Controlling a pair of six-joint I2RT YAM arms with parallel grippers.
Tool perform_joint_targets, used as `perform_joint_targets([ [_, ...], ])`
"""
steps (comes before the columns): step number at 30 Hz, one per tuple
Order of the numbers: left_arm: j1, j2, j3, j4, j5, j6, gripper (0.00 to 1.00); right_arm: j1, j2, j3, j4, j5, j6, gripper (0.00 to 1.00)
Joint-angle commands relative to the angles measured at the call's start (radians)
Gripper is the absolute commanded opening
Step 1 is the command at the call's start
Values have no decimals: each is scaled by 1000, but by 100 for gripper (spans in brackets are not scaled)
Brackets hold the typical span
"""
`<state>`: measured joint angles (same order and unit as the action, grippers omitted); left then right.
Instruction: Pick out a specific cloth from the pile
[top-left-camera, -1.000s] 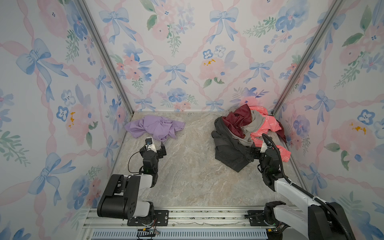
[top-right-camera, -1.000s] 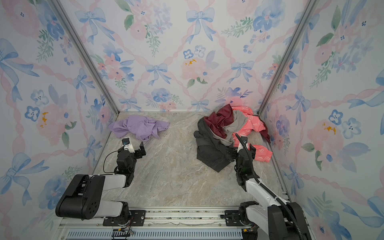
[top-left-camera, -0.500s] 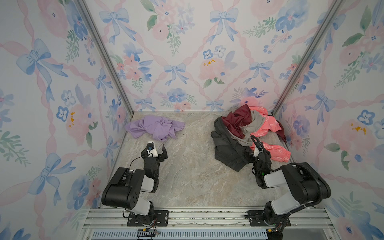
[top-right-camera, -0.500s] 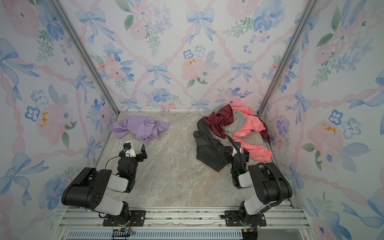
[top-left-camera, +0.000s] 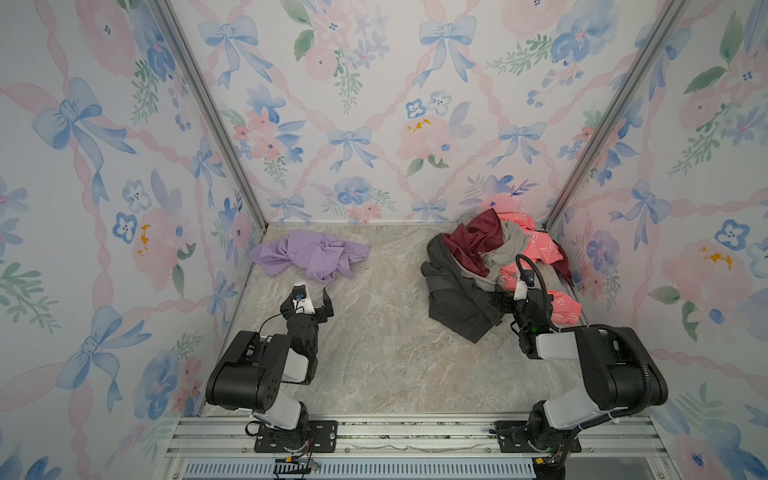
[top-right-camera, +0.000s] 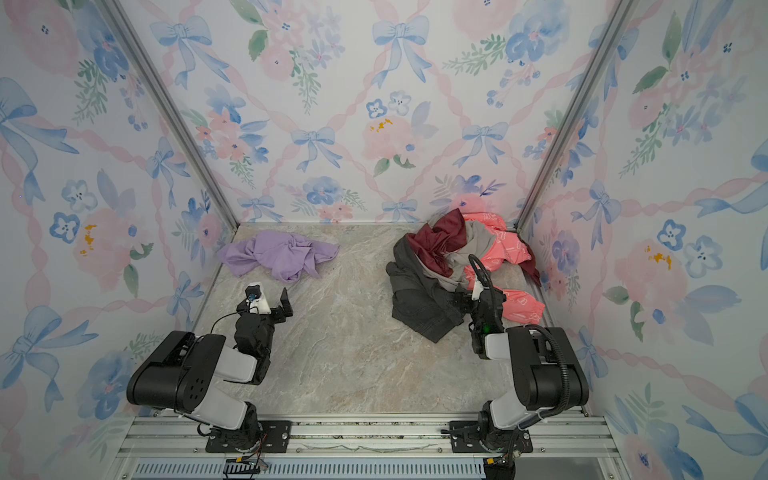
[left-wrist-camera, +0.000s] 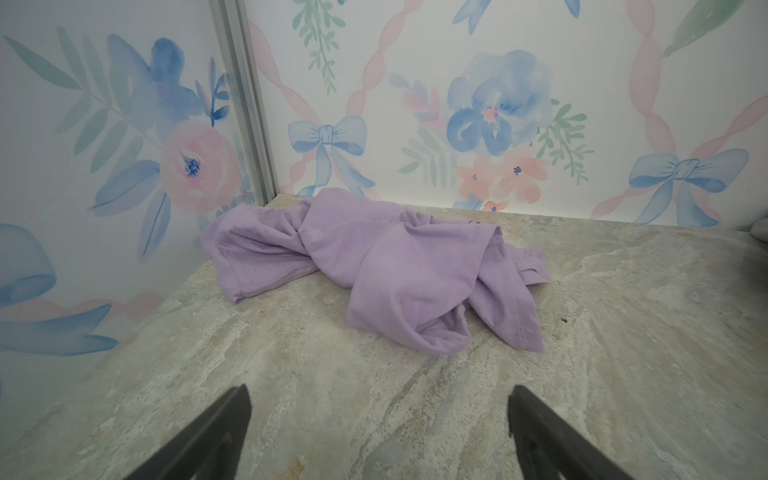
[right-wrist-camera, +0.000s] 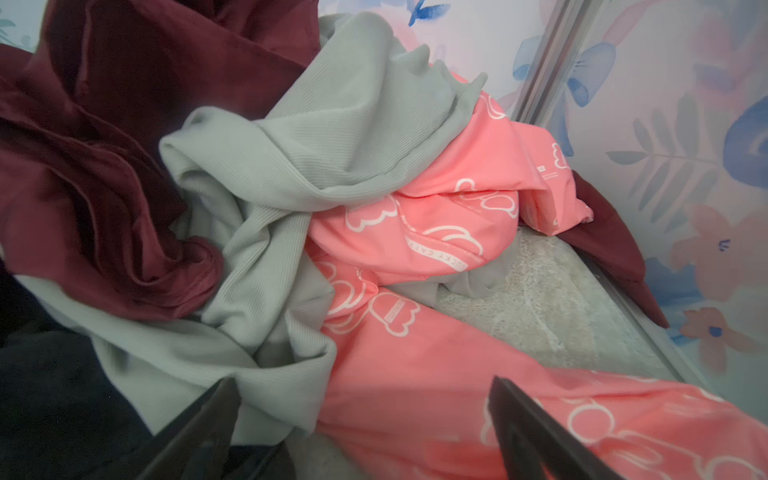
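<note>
Print "UCKY CAT" on coral-pink garment (right-wrist-camera: 440, 208) in pile (right-wrist-camera: 332, 137).

Right arm (top-left-camera: 615, 370) folds up from lying stretched, elbow now high; right gripper (right-wrist-camera: 363, 380) draws back a little over the pile (top-left-camera: 461, 291); left arm (top-left-camera: 253, 370) barely changes, gripper staying in place.

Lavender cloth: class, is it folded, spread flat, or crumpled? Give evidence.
Crumpled: the lavender cloth lies bunched in twisted, overlapping folds on the table, neither flat nor neatly folded.
</note>
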<state>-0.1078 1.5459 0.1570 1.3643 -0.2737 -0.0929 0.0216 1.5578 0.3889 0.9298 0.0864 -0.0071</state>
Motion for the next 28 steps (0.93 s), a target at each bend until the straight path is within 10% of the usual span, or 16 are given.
perform_joint_targets([
  [1, -1, 2, 11, 16, -13, 5, 98, 7, -8, 3, -24, -28, 18, 97],
  [28, -9, 5, 17, 16, -24, 15, 98, 8, -7, 6, -29, -30, 16, 97],
])
